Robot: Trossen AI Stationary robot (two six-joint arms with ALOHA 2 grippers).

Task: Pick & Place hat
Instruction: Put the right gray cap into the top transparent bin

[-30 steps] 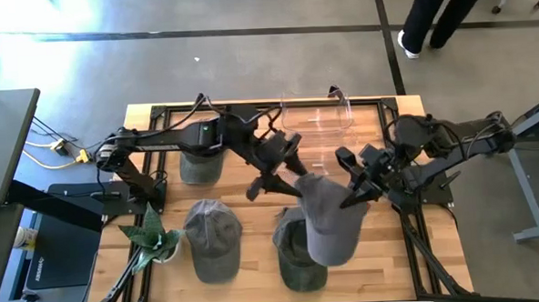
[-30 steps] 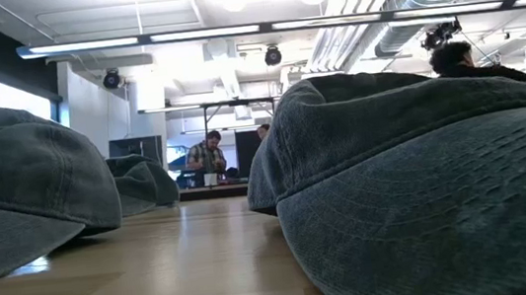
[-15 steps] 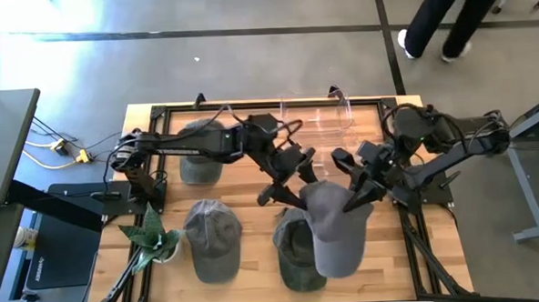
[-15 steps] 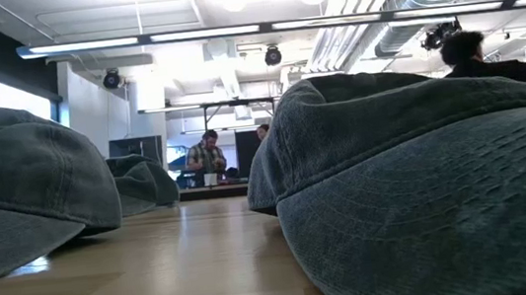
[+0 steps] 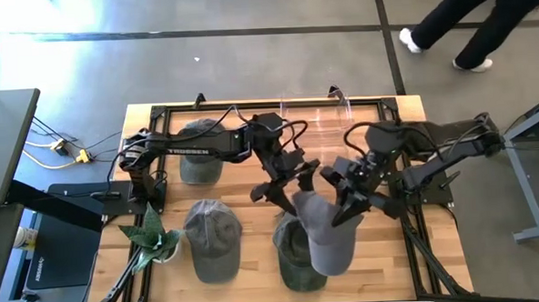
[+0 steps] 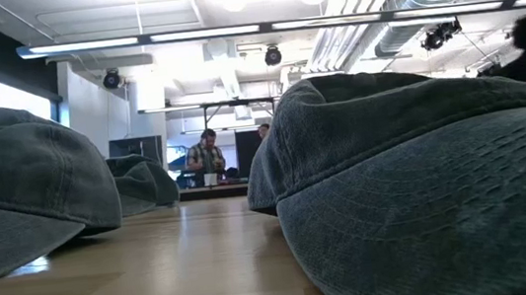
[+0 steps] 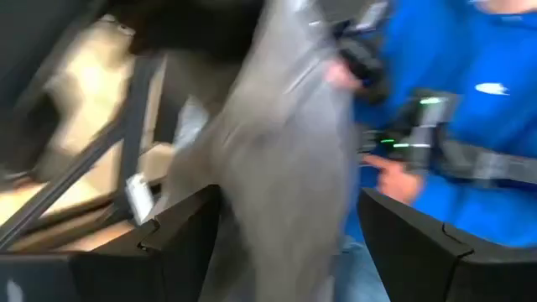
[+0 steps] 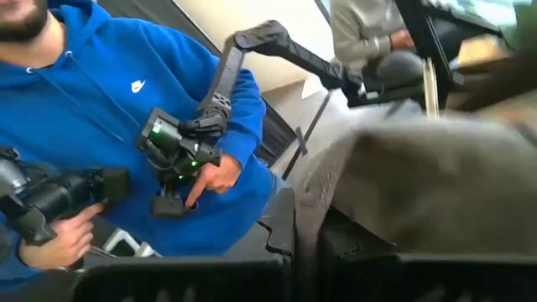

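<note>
1. Since a second ago, we see the left gripper (image 5: pixel 288 188) has closed in on the raised grey hat (image 5: pixel 326 229), and a person (image 5: pixel 472 22) beyond the table has walked on toward 3 o'clock.
2. We find the table (image 5: pixel 388 255) crowded: another grey cap (image 5: pixel 211 238) at 7 o'clock, a third cap (image 5: pixel 195 156) at 10 o'clock, a dark green cap (image 5: pixel 294 255) under the raised hat, and a plant (image 5: pixel 151 234) at the 8 o'clock edge.
3. Bare wood lies at the 5 o'clock corner, and a clear bin (image 5: pixel 317 120) stands at the 12 o'clock edge.
4. Our left gripper's fingers stand wide apart, just at the hat's upper edge; whether they touch it we cannot tell.
5. Our right gripper (image 5: pixel 345 205) is clamped on the grey hat, holding it above the table near centre.
</note>
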